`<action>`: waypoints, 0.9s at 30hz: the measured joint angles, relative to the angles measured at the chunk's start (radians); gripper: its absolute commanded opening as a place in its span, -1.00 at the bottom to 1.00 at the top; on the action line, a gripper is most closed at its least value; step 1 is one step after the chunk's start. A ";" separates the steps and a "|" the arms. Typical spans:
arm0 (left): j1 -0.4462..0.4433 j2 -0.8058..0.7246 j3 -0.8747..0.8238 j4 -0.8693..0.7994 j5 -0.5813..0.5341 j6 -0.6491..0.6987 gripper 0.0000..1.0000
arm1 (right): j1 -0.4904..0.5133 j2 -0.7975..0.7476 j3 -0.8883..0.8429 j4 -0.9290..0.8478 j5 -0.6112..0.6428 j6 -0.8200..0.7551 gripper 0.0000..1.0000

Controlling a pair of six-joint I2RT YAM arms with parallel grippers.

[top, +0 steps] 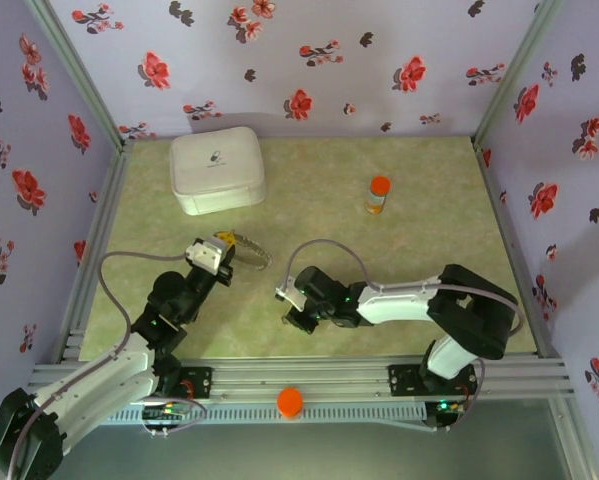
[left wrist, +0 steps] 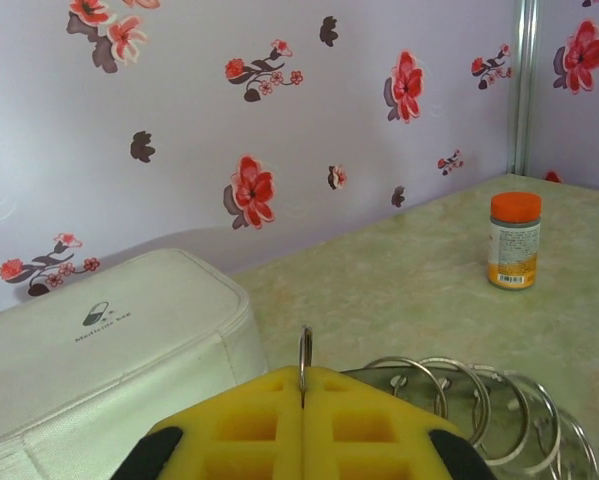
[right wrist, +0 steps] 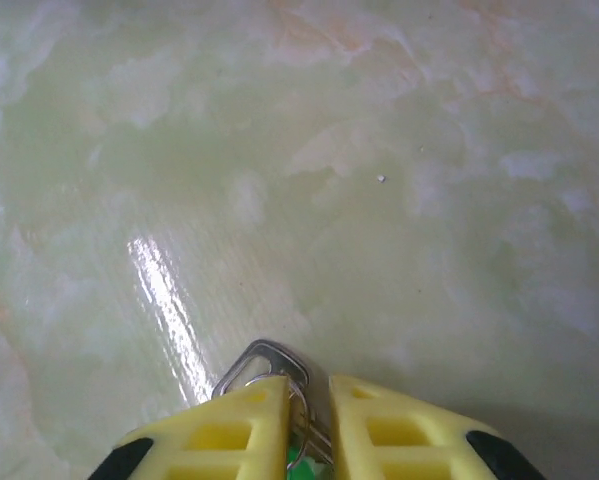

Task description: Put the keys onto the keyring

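Note:
My left gripper [top: 222, 250] is shut on the keyring [top: 252, 252], which sticks out to its right well above the table. In the left wrist view the yellow fingertips [left wrist: 239, 420] pinch a thin metal ring edge-on [left wrist: 304, 348], and several wire loops [left wrist: 479, 400] fan out to the right. My right gripper [top: 287, 298] is down on the table near the middle front. Its jaws [right wrist: 307, 385] stand almost together around one of the keys: a metal loop [right wrist: 269, 358] pokes out ahead of the fingertips, and a bit of green head [right wrist: 304, 466] shows between them.
A white zip case [top: 217, 170] lies at the back left, close behind the left gripper [left wrist: 89, 350]. An orange-capped bottle [top: 378, 194] stands at the back right [left wrist: 514, 240]. An orange round cap [top: 290, 401] rests on the front rail. Flowered walls close three sides.

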 measured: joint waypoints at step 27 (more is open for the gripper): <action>0.005 0.090 0.027 -0.006 0.098 0.000 -1.00 | 0.060 0.004 0.016 -0.092 0.045 0.086 -0.09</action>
